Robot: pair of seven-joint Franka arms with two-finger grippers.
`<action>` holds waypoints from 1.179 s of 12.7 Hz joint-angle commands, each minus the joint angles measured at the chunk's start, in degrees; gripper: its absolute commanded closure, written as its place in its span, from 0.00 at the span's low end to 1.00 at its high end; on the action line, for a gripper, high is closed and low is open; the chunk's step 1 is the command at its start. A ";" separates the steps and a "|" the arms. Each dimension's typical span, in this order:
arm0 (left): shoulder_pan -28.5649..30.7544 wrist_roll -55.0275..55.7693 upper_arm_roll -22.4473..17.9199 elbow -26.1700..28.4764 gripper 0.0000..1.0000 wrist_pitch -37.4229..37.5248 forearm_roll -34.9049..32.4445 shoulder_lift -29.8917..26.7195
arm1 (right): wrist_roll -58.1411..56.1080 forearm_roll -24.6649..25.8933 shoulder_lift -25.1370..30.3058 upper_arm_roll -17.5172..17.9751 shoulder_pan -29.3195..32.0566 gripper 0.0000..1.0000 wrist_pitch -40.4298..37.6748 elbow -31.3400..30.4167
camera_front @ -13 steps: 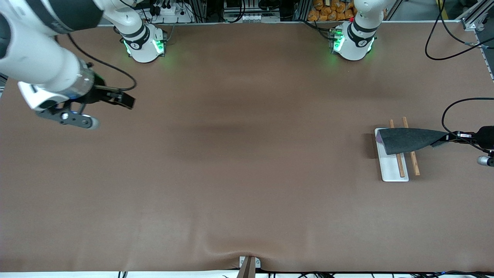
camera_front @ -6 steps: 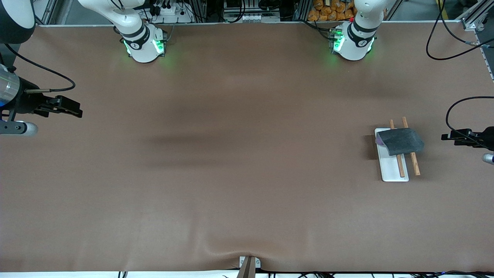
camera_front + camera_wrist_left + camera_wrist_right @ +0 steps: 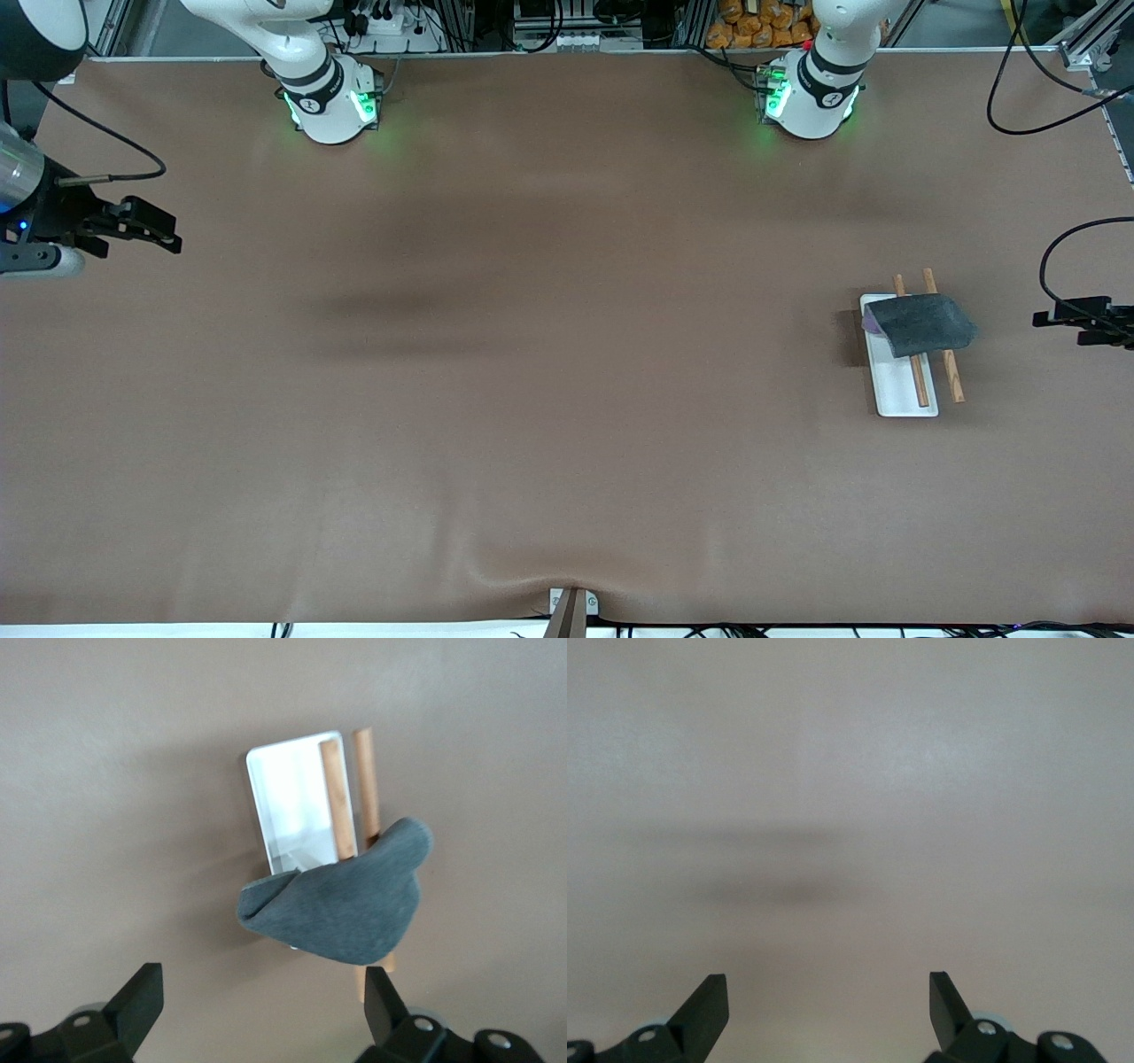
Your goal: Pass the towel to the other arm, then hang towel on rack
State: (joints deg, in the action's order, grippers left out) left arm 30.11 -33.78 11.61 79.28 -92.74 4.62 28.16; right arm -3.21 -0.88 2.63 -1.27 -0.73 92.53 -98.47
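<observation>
The dark grey towel [image 3: 920,324] hangs draped over the rack's two wooden rods [image 3: 950,374], above its white base [image 3: 897,394], toward the left arm's end of the table. In the left wrist view the towel [image 3: 341,904] covers the rods [image 3: 338,799] beside the white base [image 3: 285,797]. My left gripper [image 3: 1045,318] is open and empty, apart from the towel, at the table's edge; its fingers [image 3: 142,997] stand wide. My right gripper [image 3: 168,239] is open and empty over bare table at the right arm's end.
Black cables [image 3: 1045,106] lie on the table near the left arm's base [image 3: 811,93]. A small metal bracket [image 3: 571,607] sits at the table's edge nearest the front camera. The brown table covering [image 3: 549,354] is slightly wrinkled there.
My left gripper let go of the towel, which now hangs on the rack, and drew back toward the table's edge. My right arm withdrew to its end of the table.
</observation>
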 commanded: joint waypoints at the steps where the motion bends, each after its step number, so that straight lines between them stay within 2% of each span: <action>1: -4.86 10.18 0.00 1.05 0.00 1.77 -2.68 -7.57 | -0.83 0.52 1.77 1.00 1.26 0.00 0.81 0.19; 3: -7.60 20.19 0.52 1.05 0.00 4.66 -2.25 -10.65 | -0.22 0.70 0.71 1.09 1.00 0.00 -2.16 4.67; 7: -8.57 39.46 8.77 1.32 0.00 6.60 -4.53 -14.71 | -0.13 0.96 0.62 1.09 1.44 0.00 -4.37 8.47; 10: -10.24 43.26 11.50 1.05 0.00 7.31 -8.90 -16.38 | -0.13 0.96 0.53 1.18 1.09 0.00 -4.37 8.47; 15: -10.16 42.22 13.62 0.88 0.00 7.48 -8.40 -18.04 | 2.41 0.70 0.18 1.35 0.47 0.00 -4.29 8.47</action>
State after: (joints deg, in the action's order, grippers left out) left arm 19.58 8.69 24.69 79.35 -85.90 -3.15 12.16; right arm -2.71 -0.86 3.04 -0.79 -0.63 88.91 -90.67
